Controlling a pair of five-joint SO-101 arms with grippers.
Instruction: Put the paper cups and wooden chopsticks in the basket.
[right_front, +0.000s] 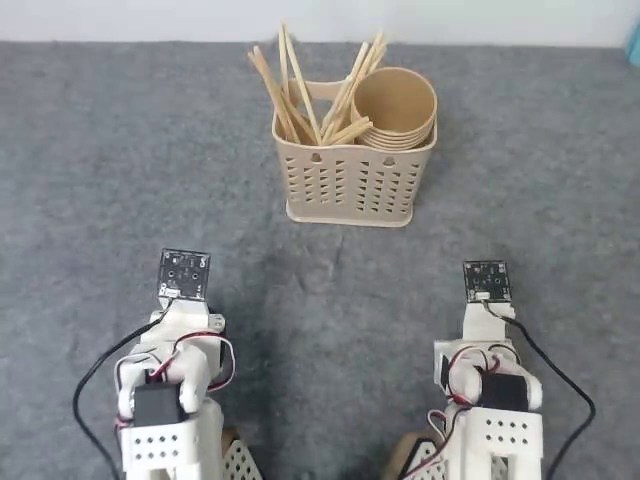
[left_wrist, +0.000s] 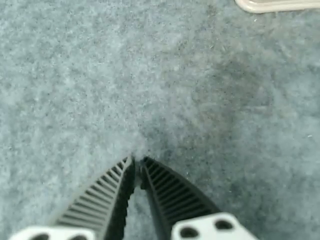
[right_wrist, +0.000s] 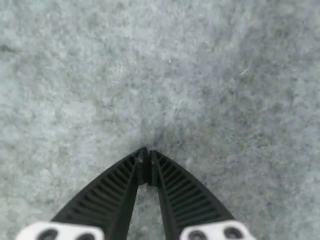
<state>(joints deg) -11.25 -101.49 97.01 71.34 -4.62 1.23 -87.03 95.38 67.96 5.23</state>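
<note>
From the high view I see a beige plastic basket (right_front: 350, 185) with little holes in its walls. It stands upright on the grey fuzzy mat (right_front: 100, 150) that covers the table. The basket has two parts inside. The long thin wooden chopsticks (right_front: 300, 95) stand in one part and lean out over the rim like a fan. The round brown paper cups (right_front: 395, 105) sit in the other part, stacked one inside the other, just beside the chopsticks. Both arms are well apart from the basket, on the near side of it. The left arm (right_front: 175, 360) is on the chopstick side and the right arm (right_front: 490, 370) is on the cup side.

From the left wrist view I see the left gripper (left_wrist: 137, 162) pointing down at the mat. Its two black ribbed fingers (left_wrist: 105, 195) are clenched, tips pressed together, with nothing between them. A bit of the bottom edge of the basket (left_wrist: 277, 5) shows far ahead of it, and they do not touch.

From the right wrist view I see the right gripper (right_wrist: 146, 152) over bare mat. Its black ribbed fingers (right_wrist: 185, 190) are clenched too, tip against tip, and they hold nothing.
</note>
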